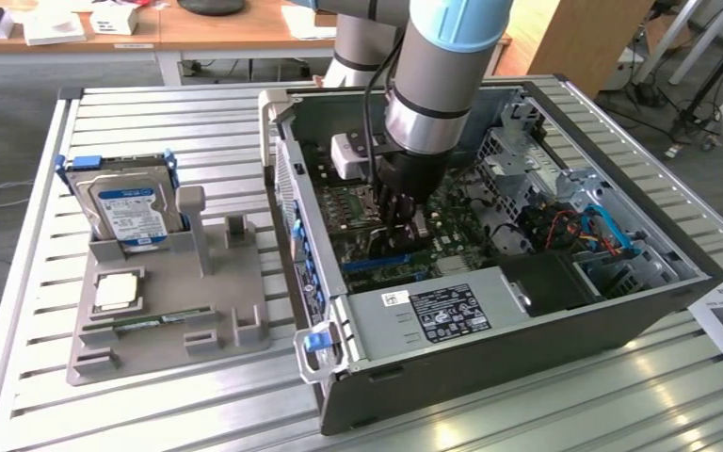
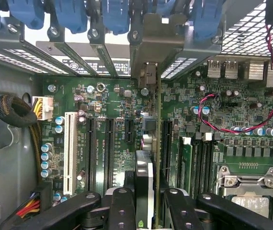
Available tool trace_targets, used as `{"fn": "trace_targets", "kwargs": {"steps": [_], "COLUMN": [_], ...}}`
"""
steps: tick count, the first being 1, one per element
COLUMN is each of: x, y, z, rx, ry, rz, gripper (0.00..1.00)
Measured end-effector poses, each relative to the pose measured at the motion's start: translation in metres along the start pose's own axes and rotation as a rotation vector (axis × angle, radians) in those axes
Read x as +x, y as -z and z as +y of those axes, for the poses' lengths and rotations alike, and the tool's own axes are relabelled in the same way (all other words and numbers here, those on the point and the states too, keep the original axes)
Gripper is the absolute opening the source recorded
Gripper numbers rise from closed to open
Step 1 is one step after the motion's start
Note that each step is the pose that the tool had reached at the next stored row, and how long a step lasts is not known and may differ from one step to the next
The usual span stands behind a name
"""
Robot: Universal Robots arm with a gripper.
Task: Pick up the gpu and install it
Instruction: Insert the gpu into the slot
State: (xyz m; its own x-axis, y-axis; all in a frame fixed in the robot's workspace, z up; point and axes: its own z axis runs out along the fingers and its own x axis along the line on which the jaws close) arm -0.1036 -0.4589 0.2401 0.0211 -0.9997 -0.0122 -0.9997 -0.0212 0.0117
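Slatted aluminium surface (image 1: 148,414) carries an open dark PC tower case (image 1: 525,367) lying on its side. Grey-and-blue robot arm (image 1: 443,75) reaches down into it. Jaws narrow, clamped on the thin dark gpu (image 2: 145,172) with silver end bracket. Card stands edge-on over the green motherboard (image 2: 112,143), among the black expansion slots. Can't tell if it's seated. Silver blue-labelled hard drive (image 1: 129,212) stands in a grey tray (image 1: 211,330) at the exterior view's left.

Slatted aluminium table (image 1: 148,405) on grey carpeted floor (image 1: 10,122). Wooden desk (image 1: 211,30) behind; wooden panel (image 1: 575,38) and black stand legs (image 1: 695,104) toward the exterior view's right.
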Motion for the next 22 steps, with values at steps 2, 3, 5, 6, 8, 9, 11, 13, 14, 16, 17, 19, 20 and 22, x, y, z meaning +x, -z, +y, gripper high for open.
{"fn": "trace_targets", "kwargs": {"steps": [2, 3, 5, 6, 8, 9, 11, 13, 14, 16, 17, 19, 20, 22], "x": [0.0, 0.0, -0.0002, -0.0003, -0.0005, -0.0005, -0.0006, -0.0006, -0.0006, -0.0006, -0.0006, -0.0007, -0.0006, -0.0006], "y": [-0.0001, -0.0002, -0.0003, -0.0002, -0.0002, -0.0002, -0.0002, -0.0003, -0.0003, -0.0003, -0.0004, -0.0005, -0.0005, -0.0004], "z": [0.0, -0.0002, -0.0004, -0.0004, -0.0004, -0.0003, -0.0003, -0.0004, -0.0003, -0.0003, -0.0003, -0.0004, -0.0004, -0.0003], "rx": [0.0, 0.0001, 0.0002, 0.0002, 0.0001, 0.0001, 0.0001, 0.0002, 0.0001, 0.0002, 0.0003, 0.0003, 0.0003, 0.0003], "ry": [0.0, 0.0, 0.0, 0.0, 0.0, 0.0, 0.0, 0.0, 0.0, 0.0, 0.0, 0.0, 0.0, 0.0], "rz": [0.0, -0.0001, -0.0002, -0.0002, -0.0001, 0.0, -0.0001, -0.001, -0.0017, -0.0049, -0.0064, -0.0077, -0.0078, -0.0077], "gripper": [0.28, 0.28, 0.28, 0.28, 0.28, 0.28, 0.28, 0.28, 0.28, 0.28, 0.28, 0.28, 0.28, 0.28]}}
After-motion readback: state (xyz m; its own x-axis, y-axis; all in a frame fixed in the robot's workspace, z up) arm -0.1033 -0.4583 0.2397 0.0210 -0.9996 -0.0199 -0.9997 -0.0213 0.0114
